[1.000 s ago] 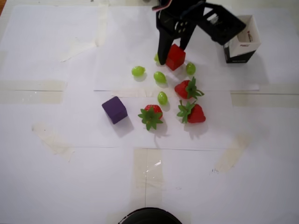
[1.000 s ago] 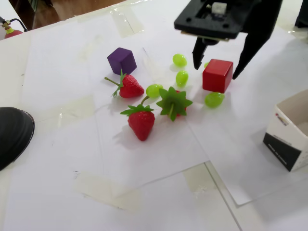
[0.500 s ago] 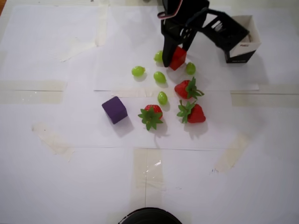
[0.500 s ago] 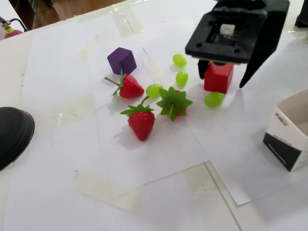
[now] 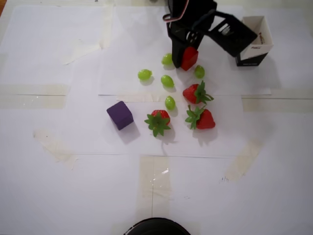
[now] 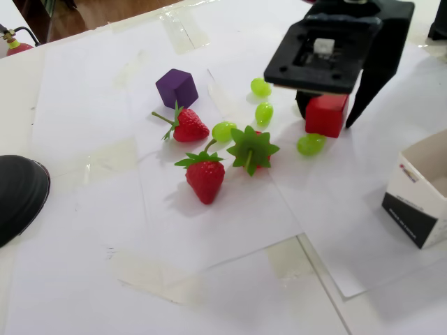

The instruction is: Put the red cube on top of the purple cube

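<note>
The red cube (image 5: 190,59) (image 6: 326,116) rests on the white paper at the back of the table, between the black fingers of my gripper (image 5: 187,58) (image 6: 325,120). One finger (image 6: 302,105) presses its left side in the fixed view. The other finger (image 6: 362,98) reaches its right edge, so the jaws have closed on it. In the overhead view, the purple cube (image 5: 120,115) (image 6: 177,88) stands alone well to the left of and nearer than the gripper.
Three strawberries (image 5: 157,122) (image 5: 196,93) (image 5: 201,118) and several green grapes (image 5: 167,81) lie between the two cubes. An open black-and-white carton box (image 5: 255,45) (image 6: 422,202) stands beside the arm. A black round object (image 6: 17,195) sits at the table's edge.
The wide-open jaws have come down and narrowed around the red cube. The cube was nudged a little sideways. Everything else has stayed put.
</note>
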Motion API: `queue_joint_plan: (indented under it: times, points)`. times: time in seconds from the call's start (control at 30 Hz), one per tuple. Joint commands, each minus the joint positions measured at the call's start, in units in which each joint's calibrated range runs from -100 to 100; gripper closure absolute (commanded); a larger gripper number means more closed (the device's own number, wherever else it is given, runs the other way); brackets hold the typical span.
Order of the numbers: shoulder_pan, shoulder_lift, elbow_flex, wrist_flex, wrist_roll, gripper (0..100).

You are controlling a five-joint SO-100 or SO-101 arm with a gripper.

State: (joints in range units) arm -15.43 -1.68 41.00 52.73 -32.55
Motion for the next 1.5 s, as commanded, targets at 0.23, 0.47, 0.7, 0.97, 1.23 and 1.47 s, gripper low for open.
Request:
queue_joint_plan:
  times: [0.23, 0.47, 0.7, 0.97, 1.23, 1.47]
  points:
    - [1.9, -0.04, -7.72, 3.4, 0.73, 93]
    - [3.3, -0.47, -14.72, 9.69, 1.32, 93]
    - [4.47, -0.9, -23.36, 18.51, 1.56, 93]
    - [6.17, -0.38, -35.54, 28.32, 1.61, 94]
    - [9.7, 1.6, -48.45, 36.98, 1.81, 95]
    - [14.4, 7.7, -62.63, 40.82, 3.57, 95]
